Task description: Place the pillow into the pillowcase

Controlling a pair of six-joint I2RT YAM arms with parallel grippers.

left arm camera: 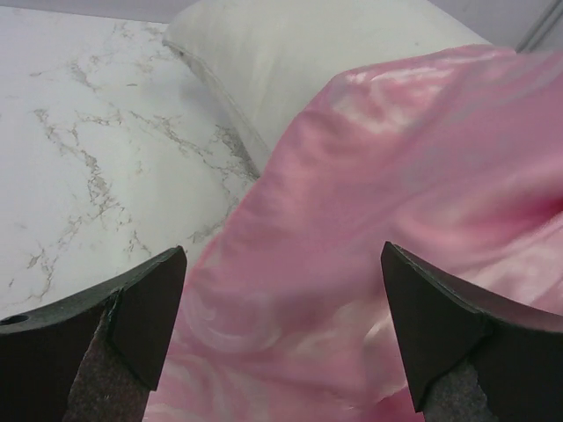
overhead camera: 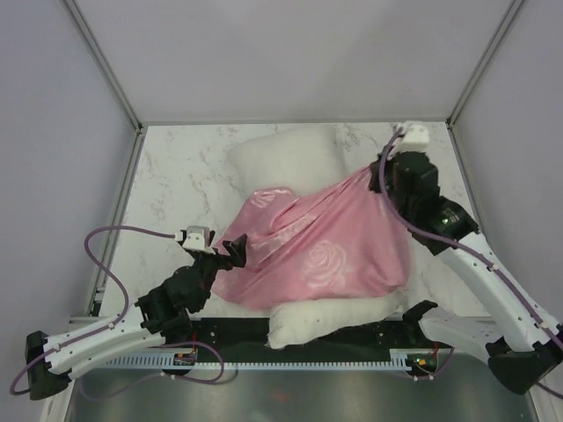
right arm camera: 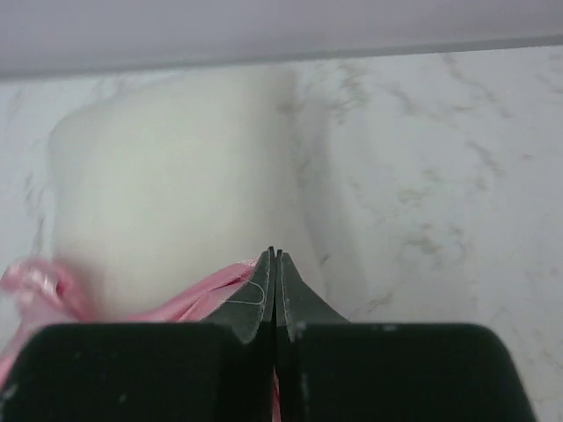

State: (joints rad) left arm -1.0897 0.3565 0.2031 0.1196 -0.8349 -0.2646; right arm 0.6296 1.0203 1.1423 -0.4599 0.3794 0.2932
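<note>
1 pillow (overhead camera: 281, 158), 1 pillowcase (overhead camera: 325, 255); R claw (right arm camera: 275, 260) pinches it.

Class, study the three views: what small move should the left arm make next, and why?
Probably close the left gripper on the pillowcase fabric seen between its open jaws: the right gripper pinches the far corner, and the pillow sticks out at both ends.
</note>
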